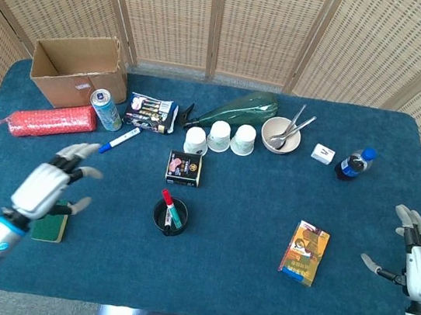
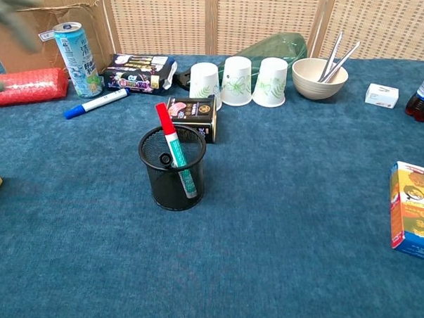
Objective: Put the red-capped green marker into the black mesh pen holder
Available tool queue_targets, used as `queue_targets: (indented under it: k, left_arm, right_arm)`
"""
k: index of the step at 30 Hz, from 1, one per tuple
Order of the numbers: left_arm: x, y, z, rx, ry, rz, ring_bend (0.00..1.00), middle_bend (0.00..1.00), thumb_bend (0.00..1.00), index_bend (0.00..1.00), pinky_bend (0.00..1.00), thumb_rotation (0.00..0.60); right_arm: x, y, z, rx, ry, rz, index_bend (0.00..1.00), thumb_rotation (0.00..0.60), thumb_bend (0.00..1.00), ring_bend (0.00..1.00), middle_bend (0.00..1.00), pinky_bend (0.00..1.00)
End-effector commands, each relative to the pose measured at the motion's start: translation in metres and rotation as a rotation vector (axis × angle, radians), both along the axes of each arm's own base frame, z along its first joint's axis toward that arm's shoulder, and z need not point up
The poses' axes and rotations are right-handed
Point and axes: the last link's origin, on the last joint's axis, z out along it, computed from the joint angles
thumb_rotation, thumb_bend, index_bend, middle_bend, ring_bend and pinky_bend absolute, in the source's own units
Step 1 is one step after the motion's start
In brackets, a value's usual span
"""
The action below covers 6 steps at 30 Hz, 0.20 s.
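Inside the black mesh pen holder (image 2: 172, 168), the red-capped green marker (image 2: 174, 149) is leaning, cap tilting up-left past the rim. Just behind the holder a small black box (image 2: 194, 111) is standing. Well left of it, the left hand (image 1: 52, 181) is hovering released, fingers spread; far right, the right hand (image 1: 415, 261) is hovering empty and splayed.

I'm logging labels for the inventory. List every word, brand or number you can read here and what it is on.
None of the print can be read for certain.
Can: printed characters, too blurred.
Black packet: coloured print, too small.
Small dark box: print unreadable.
Colourful box: picture and text, too blurred.
Bottle: label unreadable.
Red-capped green marker: no legible print.
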Motion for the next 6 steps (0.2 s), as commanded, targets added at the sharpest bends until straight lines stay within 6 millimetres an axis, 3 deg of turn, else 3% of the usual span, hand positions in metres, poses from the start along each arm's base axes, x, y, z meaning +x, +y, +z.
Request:
queue_targets:
  k: [1, 6]
  left_arm:
    - [-0.042, -0.021, 0.018, 0.053, 0.106, 0.122, 0.00, 0.00, 0.39, 0.35, 0.08, 0.600]
    - [-0.066, -0.042, 0.027, 0.101, 0.114, 0.208, 0.00, 0.00, 0.39, 0.35, 0.08, 0.600]
  right_arm:
    - [-0.001, 0.001, 0.002, 0.002, 0.031, -0.017, 0.00, 0.600, 0.00, 0.00, 0.01, 0.29]
    - [-0.004, 0.002, 0.008, 0.003, 0.147, -0.070, 0.00, 0.600, 0.00, 0.00, 0.01, 0.23]
